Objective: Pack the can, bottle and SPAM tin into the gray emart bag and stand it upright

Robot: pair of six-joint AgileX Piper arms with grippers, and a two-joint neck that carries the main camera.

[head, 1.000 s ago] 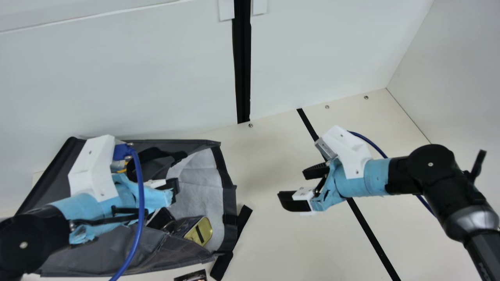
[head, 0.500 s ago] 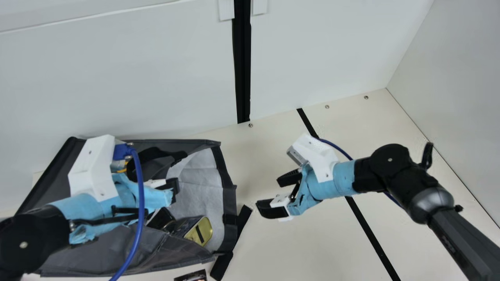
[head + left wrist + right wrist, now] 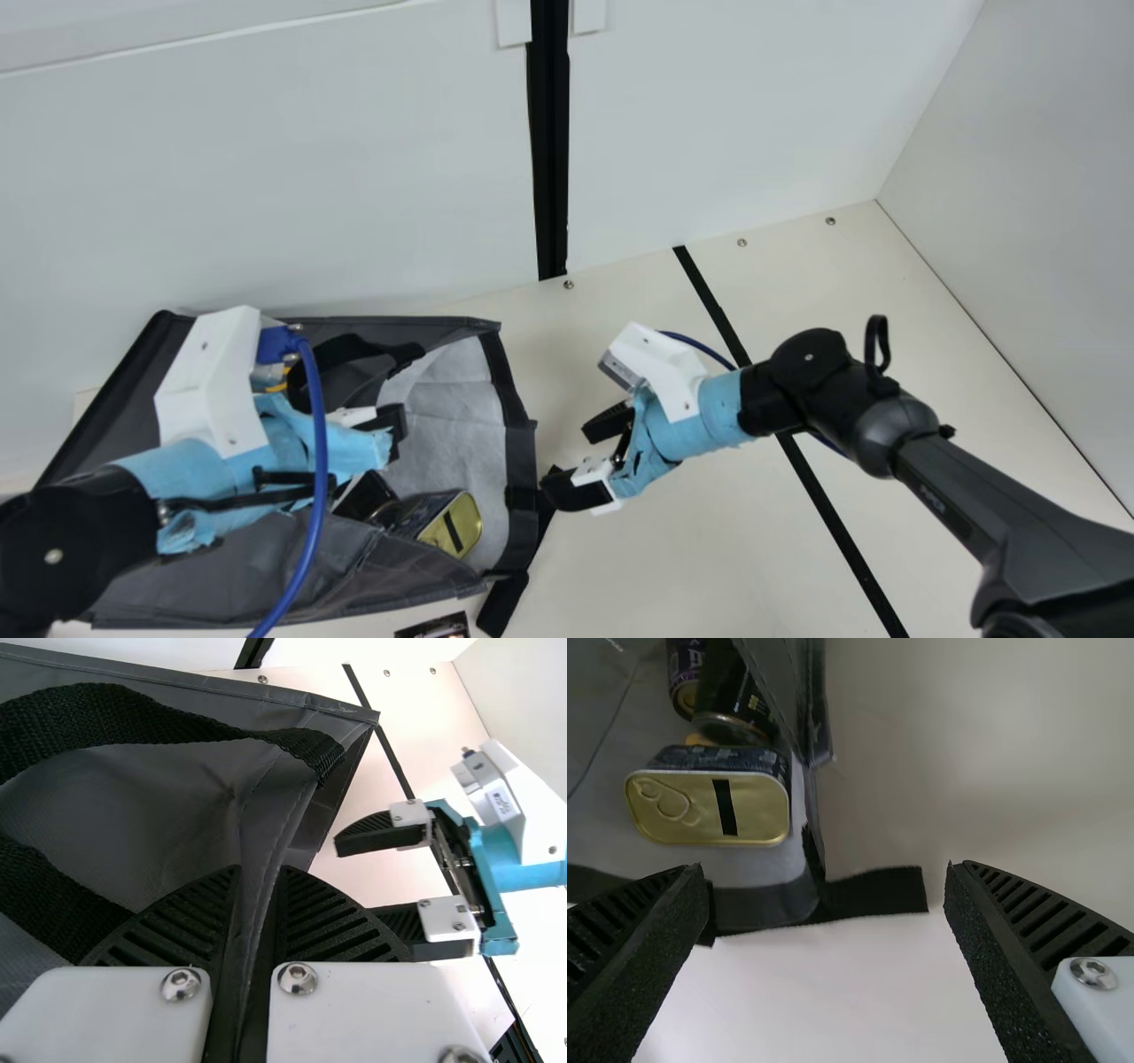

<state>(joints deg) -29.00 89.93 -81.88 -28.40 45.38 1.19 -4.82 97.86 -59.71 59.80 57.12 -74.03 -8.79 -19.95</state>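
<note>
Main view: bag (image 3: pixel 416 571) lying on the table (image 3: pixel 673 567), SPAM tin (image 3: pixel 452 525) inside; left pincer (image 3: pixel 395 432), closed on bag fabric. Right pincer (image 3: pixel 569 459), spread, pinching nothing, just outside the bag, near the tin.

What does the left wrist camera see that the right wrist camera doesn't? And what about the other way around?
Left wrist view, not right: the bag's curvy black handle and the long black line on the table.
Right wrist view, not left: the tin with its gold lid, plus two dark round containers beside it.
Both: the gray bag, the table and the right gripper.
</note>
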